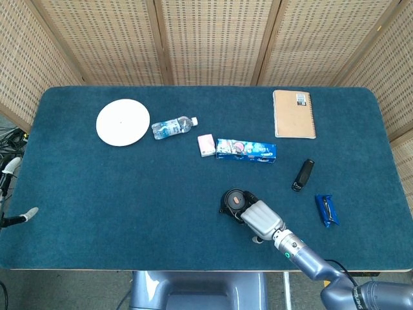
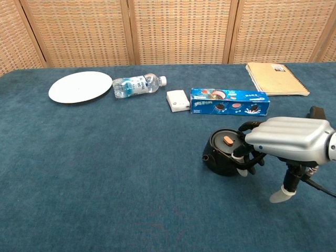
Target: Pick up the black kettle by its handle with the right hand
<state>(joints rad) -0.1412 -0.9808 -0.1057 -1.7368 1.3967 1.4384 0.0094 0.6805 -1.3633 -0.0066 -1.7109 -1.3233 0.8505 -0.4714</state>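
Black and squat, the small round kettle (image 2: pixel 224 153) sits on the dark blue carpeted counter (image 1: pixel 129 194), at about five o'clock from the counter's centre in the head view, well back from the front edge. It has a flat lid with a small orange-red knob on top, a short spout at its nine o'clock side, and a thin black loop handle on the three o'clock side. The silver right hand (image 2: pixel 286 139) covers that handle side, its fingers curled down around the handle; whether they have fully closed on it I cannot tell, since the palm hides the contact. The thumb points down toward the counter, apart from the kettle. Judging from this, the thin handle could slip out of a shallow hold when lifted, and the kettle could swing or tip toward its spout because the grip is off to one side. The left hand (image 1: pixel 29 213) shows two pale fingertips at the counter's nine o'clock edge, spread wide apart; it is open.
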